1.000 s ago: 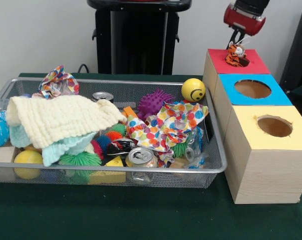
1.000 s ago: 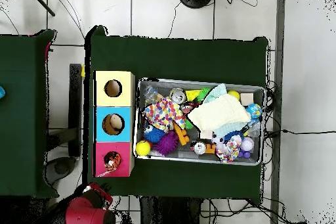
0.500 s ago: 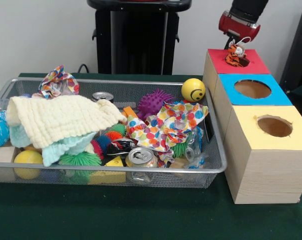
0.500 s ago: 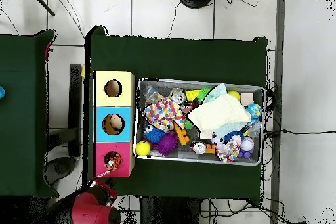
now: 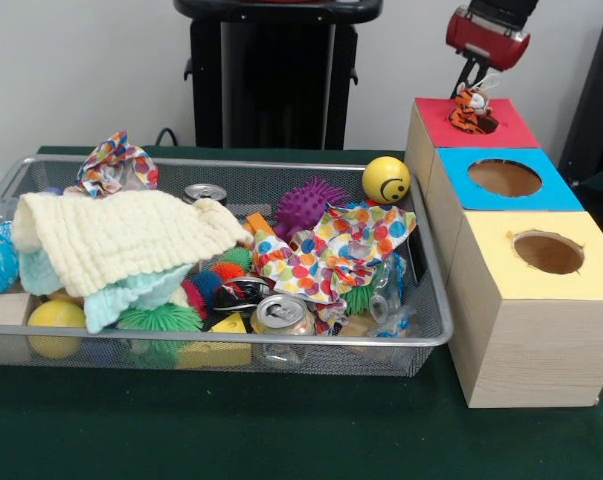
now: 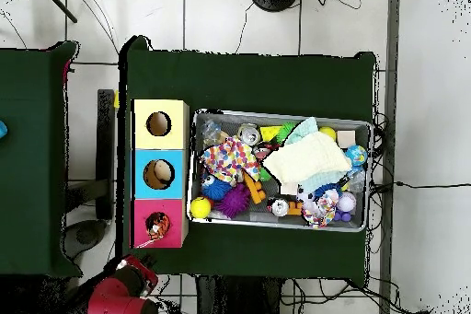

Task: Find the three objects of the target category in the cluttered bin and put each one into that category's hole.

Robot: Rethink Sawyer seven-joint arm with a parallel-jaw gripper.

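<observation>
The small striped orange tiger toy sat half in the red-topped wooden box's hole at the bench's far right corner. The gripper hung just above it; whether its fingers stood apart, I could not tell. A drop-off seemed in hand; next it would likely need to search the silver wire-mesh bin mid-bench.

Pincer fingers — can't tell whether apart or closed

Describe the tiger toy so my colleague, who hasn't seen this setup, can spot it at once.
Find the row of three wooden boxes right of the wire-mesh bin in the front view. The tiger toy sits in the hole of the red-topped box, farthest back. It is small, orange with black stripes; the blue and yellow boxes' holes look empty.
</observation>
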